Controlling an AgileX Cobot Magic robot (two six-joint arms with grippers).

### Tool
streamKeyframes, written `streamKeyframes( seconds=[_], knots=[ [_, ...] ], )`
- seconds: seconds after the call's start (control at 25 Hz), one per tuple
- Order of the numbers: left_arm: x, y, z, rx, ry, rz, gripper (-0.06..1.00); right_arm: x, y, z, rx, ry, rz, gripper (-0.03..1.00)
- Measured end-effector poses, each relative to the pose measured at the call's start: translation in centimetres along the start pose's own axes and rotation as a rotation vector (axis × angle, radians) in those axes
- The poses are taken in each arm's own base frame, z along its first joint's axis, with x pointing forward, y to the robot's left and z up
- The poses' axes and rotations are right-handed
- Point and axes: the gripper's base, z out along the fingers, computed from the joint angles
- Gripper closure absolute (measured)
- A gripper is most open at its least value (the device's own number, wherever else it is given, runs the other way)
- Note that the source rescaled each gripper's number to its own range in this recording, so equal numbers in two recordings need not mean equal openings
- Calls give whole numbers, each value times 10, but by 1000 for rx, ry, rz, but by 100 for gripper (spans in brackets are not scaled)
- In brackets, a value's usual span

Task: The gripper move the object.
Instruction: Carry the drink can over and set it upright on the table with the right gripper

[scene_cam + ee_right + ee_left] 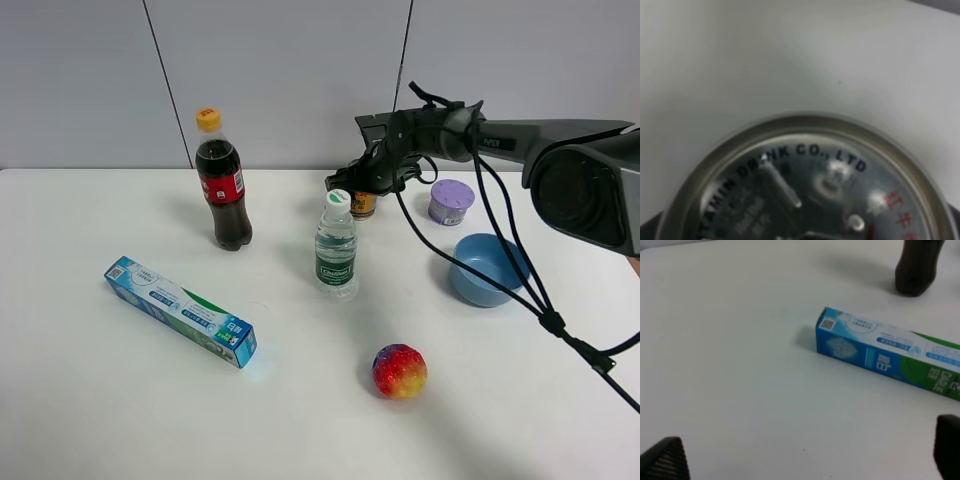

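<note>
Your right fingers point(345, 181) slant down at the upright drink can point(363, 207); whether they grip it, you cannot tell.

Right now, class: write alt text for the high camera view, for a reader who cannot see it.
A black arm reaches from the right, its gripper at a gold can behind a water bottle on a white table. Also there: cola bottle, toothpaste box, lilac tub, blue bowl, colourful ball.

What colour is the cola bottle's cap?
Yellow-orange; the cap shows best in the exterior high view.
</note>
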Motion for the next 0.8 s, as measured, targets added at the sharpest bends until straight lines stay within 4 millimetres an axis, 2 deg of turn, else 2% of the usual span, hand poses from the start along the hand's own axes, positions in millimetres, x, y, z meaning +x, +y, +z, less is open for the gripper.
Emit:
streamKeyframes(
  seconds=[0.16, 0.28, 0.4, 0.52, 0.8],
  knots=[
    [0, 0, 0, 0, 0, 0, -6, -2, -2, -7, 23, 21, -42, 96],
    [0, 0, 0, 0, 0, 0, -6, -8, -2, -24, 39, 27, -71, 96],
    [0, 0, 0, 0, 0, 0, -6, -20, -1, -52, 46, 15, -81, 96],
    [0, 0, 0, 0, 0, 0, -6, -32, 1, -89, 46, 6, -81, 96],
    [0, 0, 0, 0, 0, 0, -6, -40, 17, -164, 50, 43, -118, 96]
  ],
)
